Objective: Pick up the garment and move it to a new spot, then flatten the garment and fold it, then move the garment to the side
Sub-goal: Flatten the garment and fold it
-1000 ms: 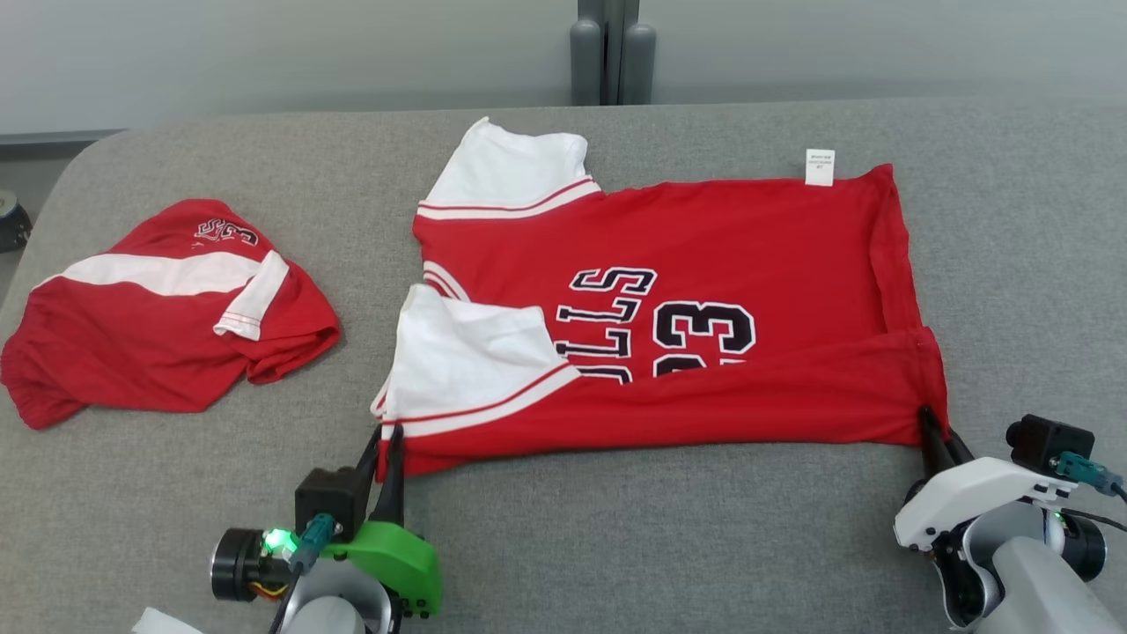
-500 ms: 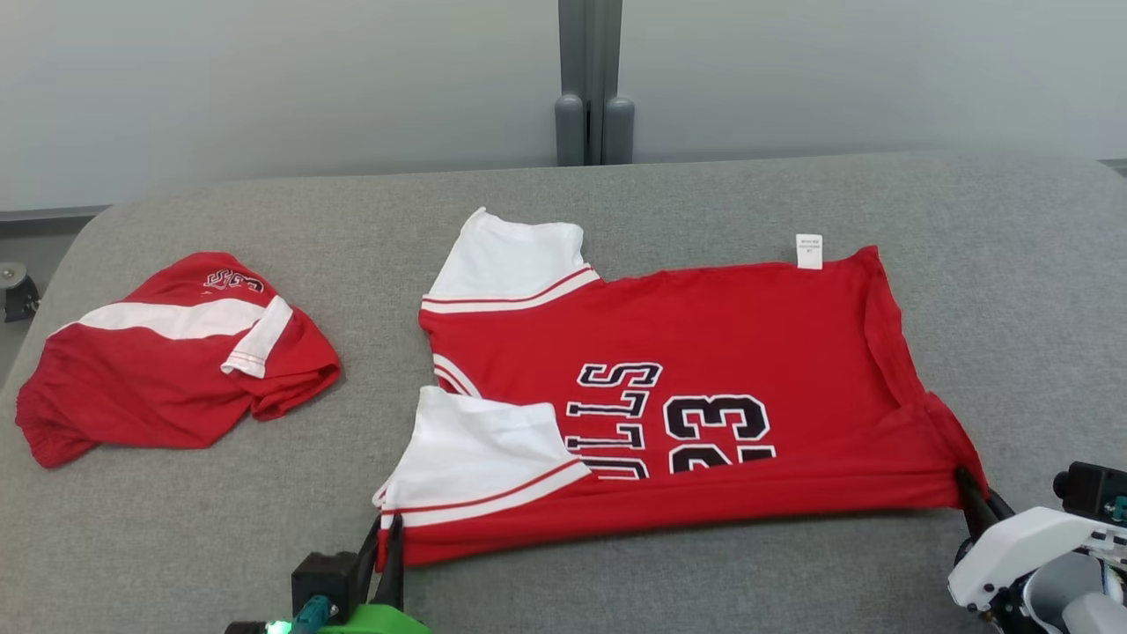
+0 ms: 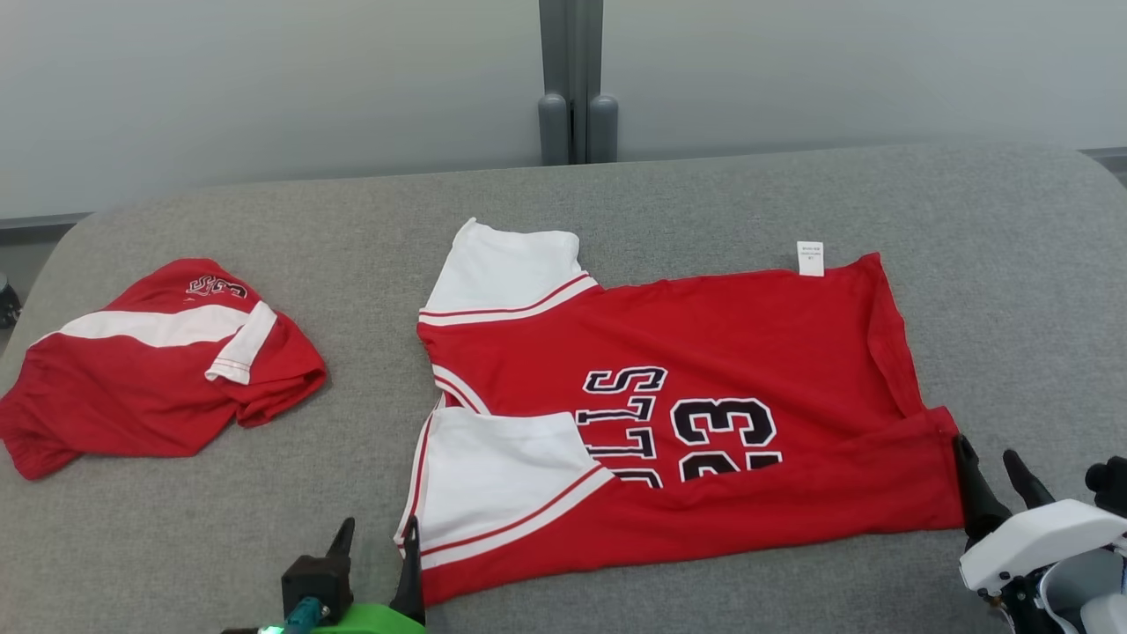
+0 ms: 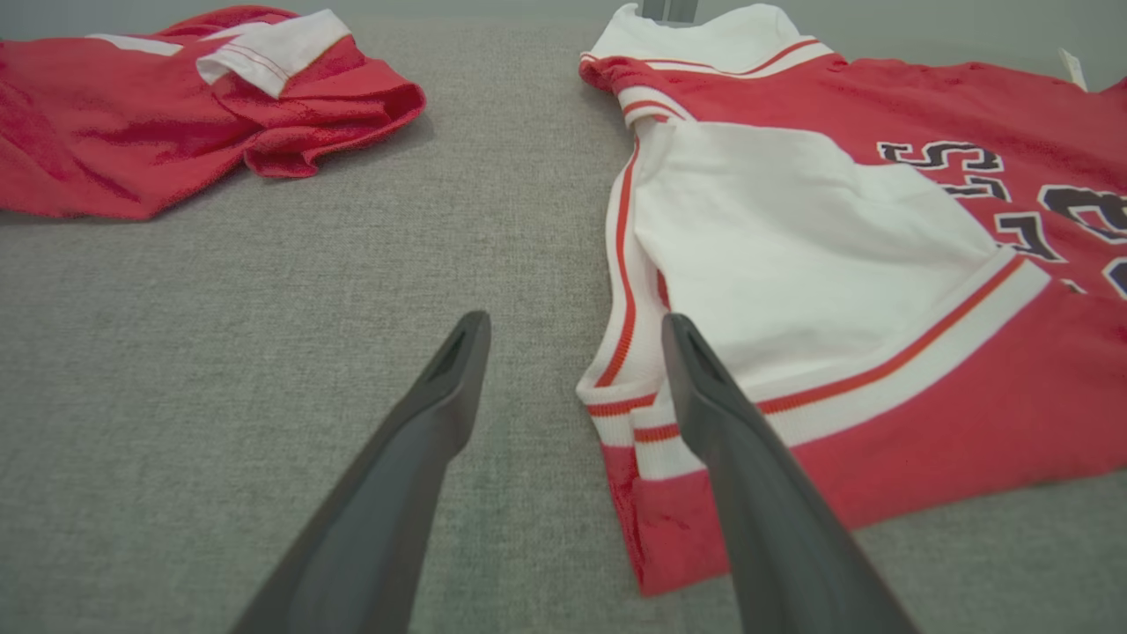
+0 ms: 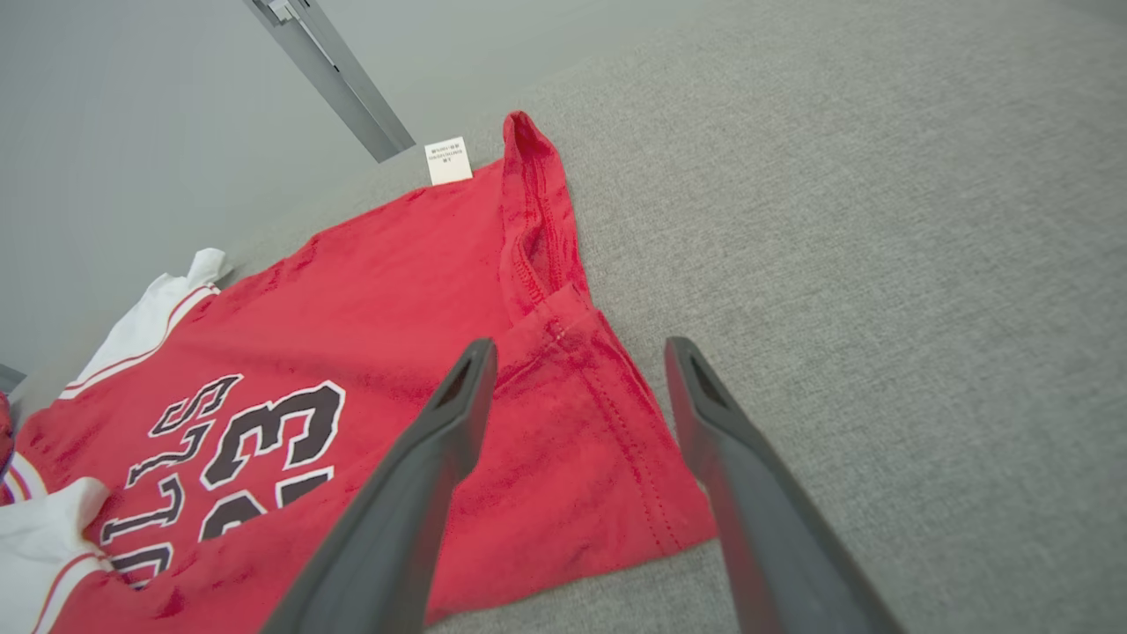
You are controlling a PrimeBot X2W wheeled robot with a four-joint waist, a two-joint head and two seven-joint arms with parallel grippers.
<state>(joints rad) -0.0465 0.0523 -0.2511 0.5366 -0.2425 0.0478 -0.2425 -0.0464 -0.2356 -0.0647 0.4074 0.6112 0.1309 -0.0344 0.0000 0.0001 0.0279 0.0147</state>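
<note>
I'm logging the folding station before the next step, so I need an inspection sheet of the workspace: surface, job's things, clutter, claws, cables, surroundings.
Surface: grey padded tabletop, no stains seen.
Job's things: red jersey lying flat, near long edge folded over part of the lettering; white tag at its far edge.
Clutter: crumpled red-and-white garment, apart at the left.
Claws: left claw open at the jersey's sleeve-end near corner; right claw open at the hem-end near corner; neither grips cloth.
Cables: teal connector by the left claw.
Surroundings: pale wall and grey post behind the table.
</note>
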